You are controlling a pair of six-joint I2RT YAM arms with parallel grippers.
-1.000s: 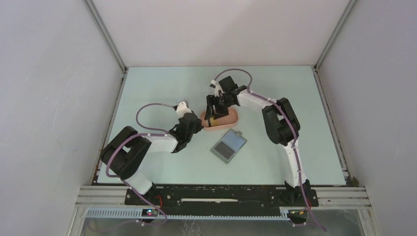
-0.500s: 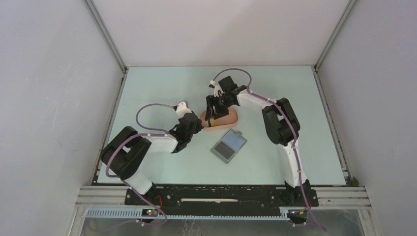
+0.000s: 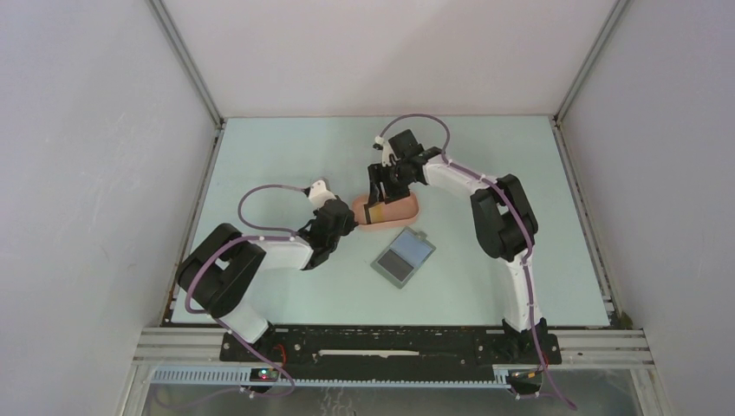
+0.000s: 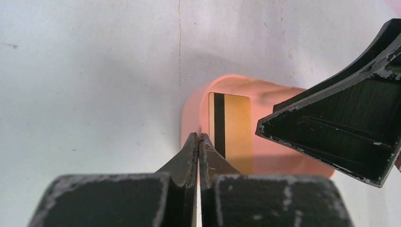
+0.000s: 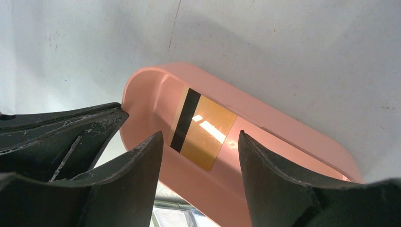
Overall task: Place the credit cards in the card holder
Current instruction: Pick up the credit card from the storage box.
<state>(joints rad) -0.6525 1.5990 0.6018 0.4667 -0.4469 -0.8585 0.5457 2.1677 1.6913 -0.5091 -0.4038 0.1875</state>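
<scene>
1. Contents. One credit card (image 5: 201,130), yellowish-tan with a black stripe along one edge, lies flat on the floor of the pink tray (image 5: 283,127). It sits toward the tray's left end. No other card is visible in any view.

2. Right gripper (image 5: 199,137). My jaws stand wide open and hold nothing. They hang directly over the tray, one finger on either side of the card as the right wrist view shows it. I am not touching the card.

3. Left gripper (image 4: 198,137). My jaws are closed on the thin rim of the tray. The closed tips rest at the rim of the tray's left end, just beside the striped edge of the card.

4. Card holder (image 3: 403,256). It lies opened out on the table (image 3: 286,156), dark inner face up, near and slightly right of the tray. It is apart from both grippers.
</scene>
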